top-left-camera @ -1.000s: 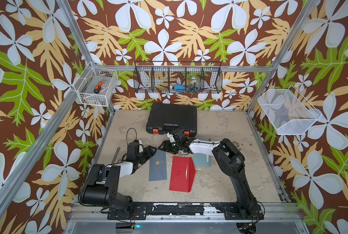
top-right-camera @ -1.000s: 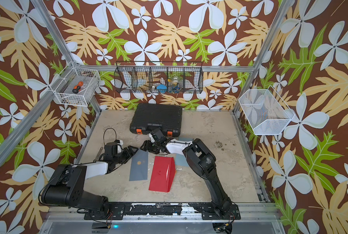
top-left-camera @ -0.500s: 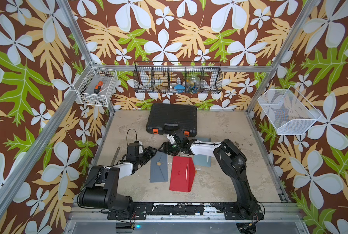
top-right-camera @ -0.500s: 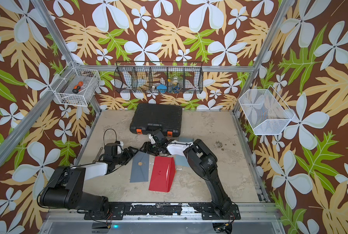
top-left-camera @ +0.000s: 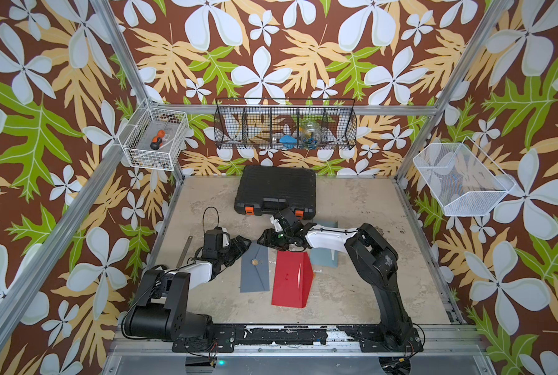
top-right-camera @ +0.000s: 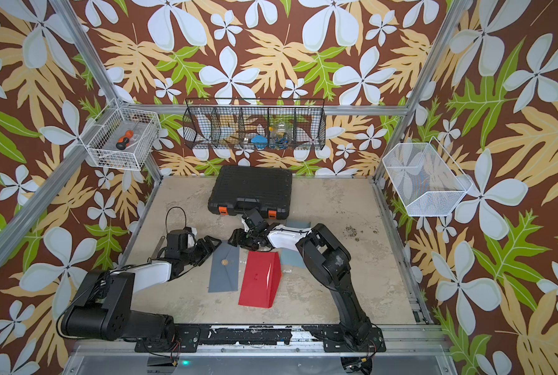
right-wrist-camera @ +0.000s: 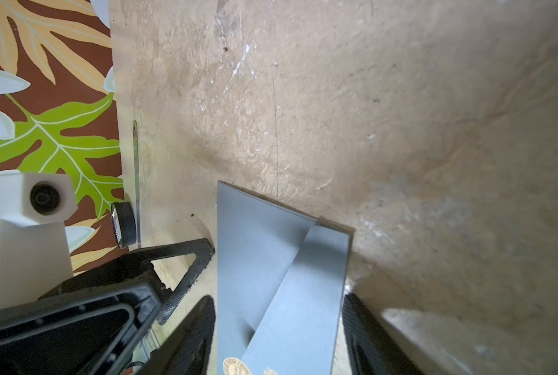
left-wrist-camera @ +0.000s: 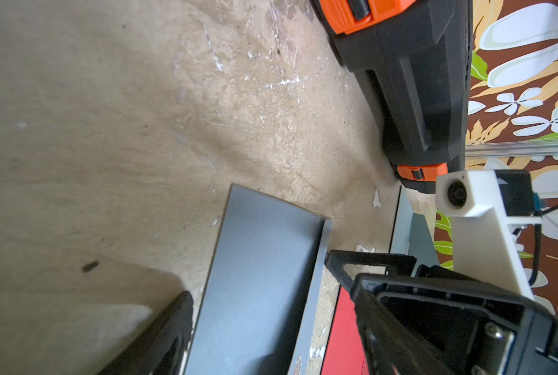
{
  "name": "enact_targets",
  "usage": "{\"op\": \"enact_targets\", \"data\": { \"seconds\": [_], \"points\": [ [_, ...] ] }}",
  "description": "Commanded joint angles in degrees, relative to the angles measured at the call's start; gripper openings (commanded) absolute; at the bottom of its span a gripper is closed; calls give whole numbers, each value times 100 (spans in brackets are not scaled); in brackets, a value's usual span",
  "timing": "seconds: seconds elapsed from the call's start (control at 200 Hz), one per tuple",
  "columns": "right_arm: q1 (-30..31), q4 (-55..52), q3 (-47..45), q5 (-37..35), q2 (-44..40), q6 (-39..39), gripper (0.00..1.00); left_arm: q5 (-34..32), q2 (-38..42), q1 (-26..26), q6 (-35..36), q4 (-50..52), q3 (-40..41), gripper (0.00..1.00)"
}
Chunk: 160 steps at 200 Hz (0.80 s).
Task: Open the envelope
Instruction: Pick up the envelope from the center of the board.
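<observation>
Straddling mid-table grey envelope [top-left-camera: 254,268] far end with part-open right gripper [top-left-camera: 269,239], likely for flap; flanking with wide left gripper [top-left-camera: 238,249], likely bracing.

The left arm [top-left-camera: 193,272] stretches low from the desk's [top-left-camera: 342,292] near edge toward its middle, left end effector [top-left-camera: 240,247] spread wide. The right arm [top-left-camera: 329,235] bends at the elbow, forearm level, right end effector [top-left-camera: 265,239] facing left, jaws apart.

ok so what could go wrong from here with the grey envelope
The left gripper and right gripper sit close together at the far end of the grey envelope; they might collide.
The gold seal seems to hold the flap down, so pulling may tear or drag the paper.
The red envelope sits right beside it and could get knocked.
</observation>
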State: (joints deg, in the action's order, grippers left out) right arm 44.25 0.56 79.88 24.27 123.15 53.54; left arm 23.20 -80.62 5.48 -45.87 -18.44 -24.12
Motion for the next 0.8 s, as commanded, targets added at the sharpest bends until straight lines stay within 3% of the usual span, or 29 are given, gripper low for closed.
{"op": "enact_targets", "data": {
  "seconds": [0.0,0.406,0.796],
  "points": [
    [84,-256,-288,-50,-40,265,65,65,121,6,-36,64,128,80],
    [157,122,-535,92,68,550,62,498,328,2,-559,-538,739,80],
    [165,-113,-309,137,121,329,57,514,572,5,-555,-425,593,80]
  ]
}}
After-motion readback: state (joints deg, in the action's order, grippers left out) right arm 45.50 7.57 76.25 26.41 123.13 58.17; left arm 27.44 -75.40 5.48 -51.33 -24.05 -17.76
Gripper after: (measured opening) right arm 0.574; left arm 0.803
